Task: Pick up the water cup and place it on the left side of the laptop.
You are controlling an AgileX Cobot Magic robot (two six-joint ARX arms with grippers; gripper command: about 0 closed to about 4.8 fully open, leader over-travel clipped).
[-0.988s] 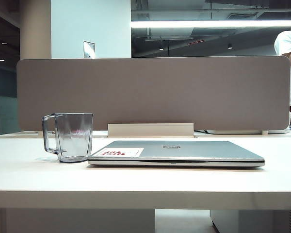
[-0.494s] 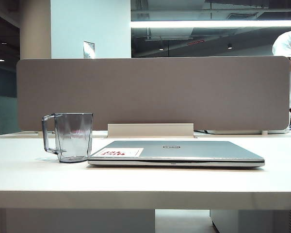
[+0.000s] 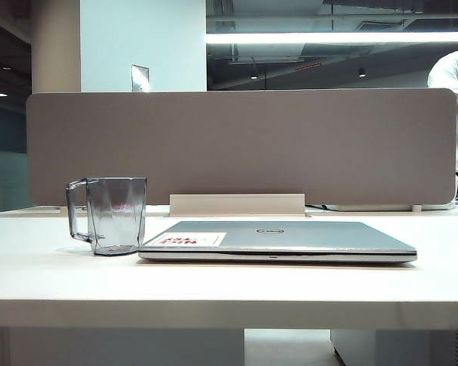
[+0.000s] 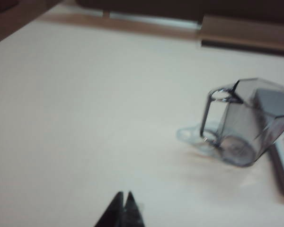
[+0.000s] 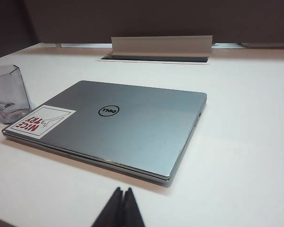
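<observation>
The water cup (image 3: 116, 214), a clear grey-tinted faceted mug, stands upright on the white table just left of the closed silver laptop (image 3: 278, 240), its handle pointing left. It also shows in the left wrist view as the water cup (image 4: 246, 123), well apart from my left gripper (image 4: 124, 195), which is shut and holds nothing. The right wrist view shows the laptop (image 5: 118, 125) with its round logo and white sticker, the water cup (image 5: 8, 100) by its left edge, and my right gripper (image 5: 123, 190) shut and empty in front of the laptop. Neither arm appears in the exterior view.
A beige partition panel (image 3: 240, 145) runs along the back of the table (image 3: 229, 286), with a raised cable flap (image 3: 237, 204) behind the laptop. A person in a white shirt (image 3: 454, 84) stands beyond the panel at the far right.
The cup and laptop have not moved. The person at the far right has shifted slightly.
</observation>
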